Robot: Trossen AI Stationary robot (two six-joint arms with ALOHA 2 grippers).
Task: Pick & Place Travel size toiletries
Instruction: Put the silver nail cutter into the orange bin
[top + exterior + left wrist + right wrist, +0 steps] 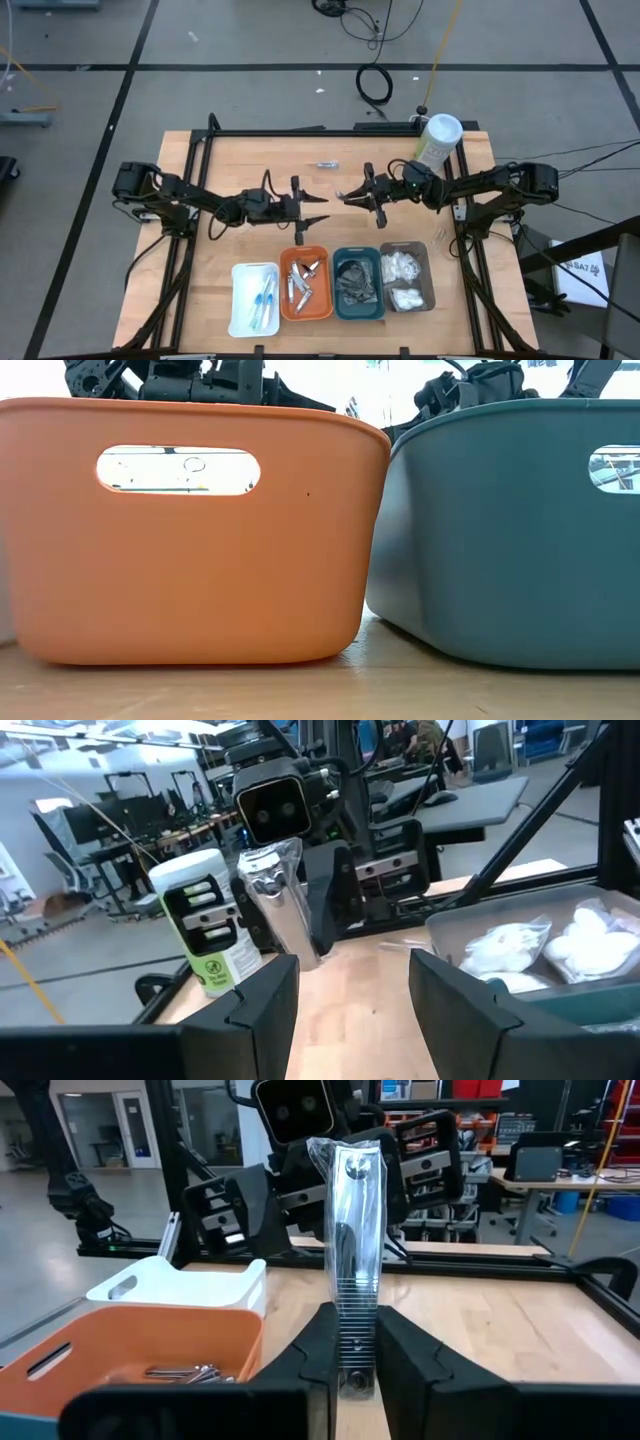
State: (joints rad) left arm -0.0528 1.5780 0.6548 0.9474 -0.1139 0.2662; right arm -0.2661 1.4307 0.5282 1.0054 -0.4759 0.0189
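Observation:
My right gripper [347,195] hovers over the table's middle, shut on a silvery metal piece in a clear wrapper [351,1230]. The piece also shows in the left wrist view [276,890]. My left gripper [318,208] faces it from the left, open and empty, with its fingers [265,1005] spread. Along the near edge stand a white tray with slim sticks [262,297], an orange tray with silvery pieces [304,283], a teal tray with dark bundles [356,282] and a grey tray with white pads [404,278]. One small wrapped item [328,163] lies on the table farther back. My right gripper pinches the wrapped metal piece between its two fingers [318,1342] at the piece's near end [352,1335]. The fingers come level from the table's right and lie along it. The piece sticks out past the fingertips toward my left gripper, lifted clear of the table.
A tall pale-green canister with a white lid [437,140] stands at the far right corner. A dark frame rail [300,132] runs along the far edge. The low view is filled by the walls of the orange tray [190,560] and the teal tray [510,540].

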